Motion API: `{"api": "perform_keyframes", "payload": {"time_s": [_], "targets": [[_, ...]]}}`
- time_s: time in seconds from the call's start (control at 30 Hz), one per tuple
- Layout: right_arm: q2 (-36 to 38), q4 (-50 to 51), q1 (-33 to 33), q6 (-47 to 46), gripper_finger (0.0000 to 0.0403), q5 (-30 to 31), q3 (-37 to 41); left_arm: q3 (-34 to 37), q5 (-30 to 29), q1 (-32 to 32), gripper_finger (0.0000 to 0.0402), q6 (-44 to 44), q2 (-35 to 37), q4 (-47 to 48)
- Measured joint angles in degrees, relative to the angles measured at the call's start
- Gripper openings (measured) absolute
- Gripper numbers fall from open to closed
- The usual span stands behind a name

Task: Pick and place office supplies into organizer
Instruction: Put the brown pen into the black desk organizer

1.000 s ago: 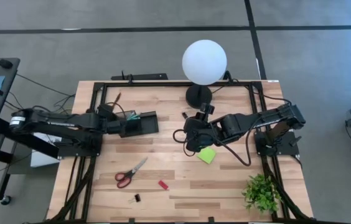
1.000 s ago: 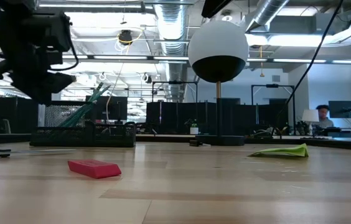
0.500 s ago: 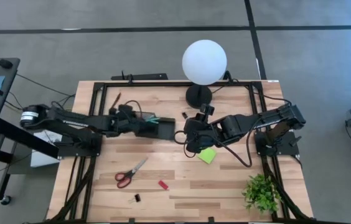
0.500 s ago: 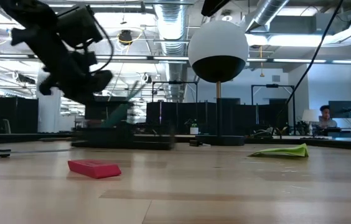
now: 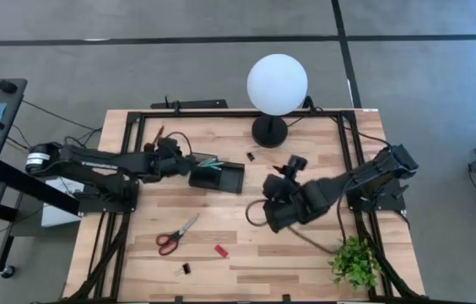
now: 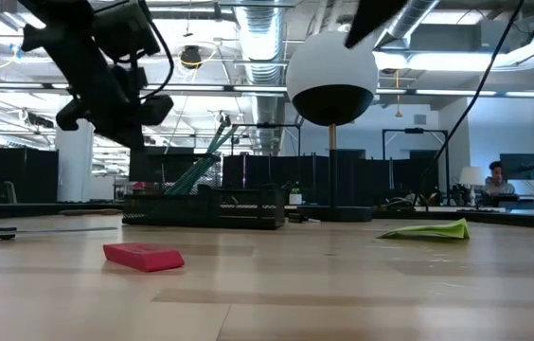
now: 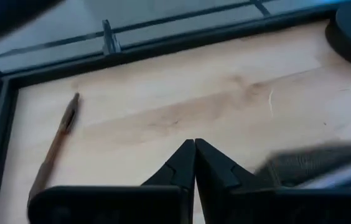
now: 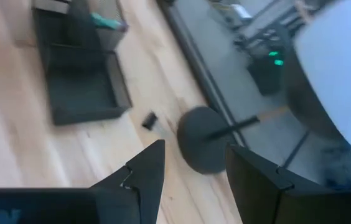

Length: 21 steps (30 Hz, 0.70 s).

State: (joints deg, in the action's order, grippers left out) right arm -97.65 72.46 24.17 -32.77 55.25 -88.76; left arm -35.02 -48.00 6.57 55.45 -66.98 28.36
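High view: organizer [image 5: 218, 176] sits mid-table, left of the lamp base [image 5: 269, 131], with teal and green pens [image 5: 208, 162] leaning in its left end. Left gripper [image 5: 179, 163] hangs just beside the organizer's left end, fingers clenched on nothing. Right gripper [image 5: 273, 215] is over the table right of centre, above where the sticky pad lies. Scissors [image 5: 176, 234], red piece [image 5: 220, 250] and a black clip [image 5: 185, 269] lie toward the near edge.

Low view: sticky-note pad [image 6: 428, 229] lies flat at right; red piece in front of the organizer.

Left wrist view: fingertips [image 7: 187, 159] pressed together; brown pen [image 7: 55, 145] on the wood.

Right wrist view: right claw spread apart, empty; another clip [image 8: 149, 120] beside the lamp base.
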Motion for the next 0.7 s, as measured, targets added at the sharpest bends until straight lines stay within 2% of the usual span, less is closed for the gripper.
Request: {"api": "perform_keyframes", "payload": {"time_s": [0.07, 0.17, 0.33, 0.47, 0.7], "targets": [[0.0, 2.7, 1.8, -6.9, 0.0161, 1.8, 2.0, 0.2, 2.2, 4.0, 0.0004, -4.3, 2.5, -3.2], [0.0, 6.9, 4.5, -16.9, 0.0161, 1.8, 4.1, 0.5, 8.6, 11.8, 0.0004, -14.0, 5.9, -7.0], [0.0, 9.1, 9.8, -25.8, 0.0161, 1.8, 6.8, 0.5, 16.2, 22.8, 0.0004, -22.0, 8.0, -8.5], [0.0, 8.9, 13.3, -30.0, 0.0161, 3.2, 7.7, 0.5, 20.0, 25.8, 0.0004, -28.9, 6.8, -7.4], [0.0, 8.7, 16.9, -36.2, 0.0161, 3.4, 9.3, 0.5, 22.4, 31.1, 0.0032, -32.4, 2.1, 0.8]]}}
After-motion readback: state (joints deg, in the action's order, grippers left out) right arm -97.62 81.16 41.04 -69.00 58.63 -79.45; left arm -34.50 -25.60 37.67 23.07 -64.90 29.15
